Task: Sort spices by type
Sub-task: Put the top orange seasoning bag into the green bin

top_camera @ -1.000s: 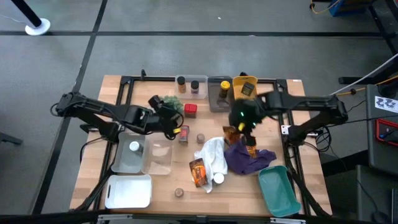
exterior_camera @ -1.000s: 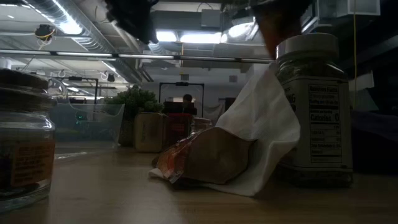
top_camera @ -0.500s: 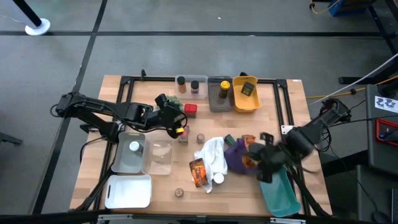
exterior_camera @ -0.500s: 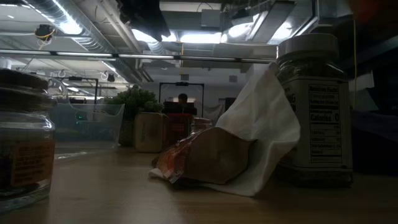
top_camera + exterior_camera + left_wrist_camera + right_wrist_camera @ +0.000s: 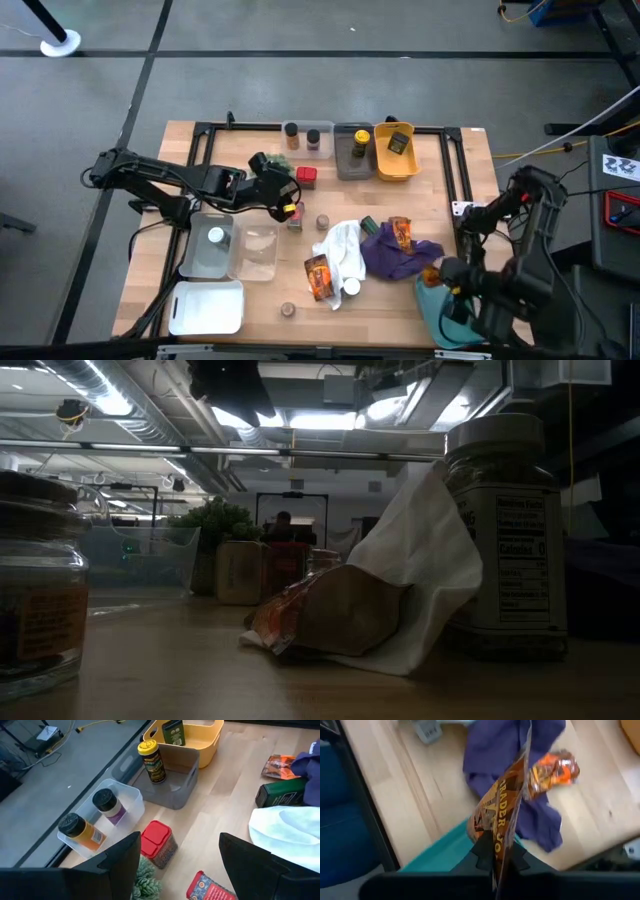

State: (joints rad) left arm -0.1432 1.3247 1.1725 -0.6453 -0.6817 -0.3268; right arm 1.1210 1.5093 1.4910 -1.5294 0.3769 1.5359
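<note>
Orange foil packet [image 5: 500, 827] pinched in right tool [image 5: 495, 851] over teal bin [image 5: 445, 852], left tool [image 5: 177, 857] wide

Bare surface [image 5: 245, 300] is lying open along the near edge, left of centre. White cloth [image 5: 342, 250], purple cloth [image 5: 395, 255] and foil packet [image 5: 318, 276] are crowding the middle; bins are lining the far edge.

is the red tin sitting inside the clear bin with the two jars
No, the red tin stands on the bare table outside the clear bin.
</note>
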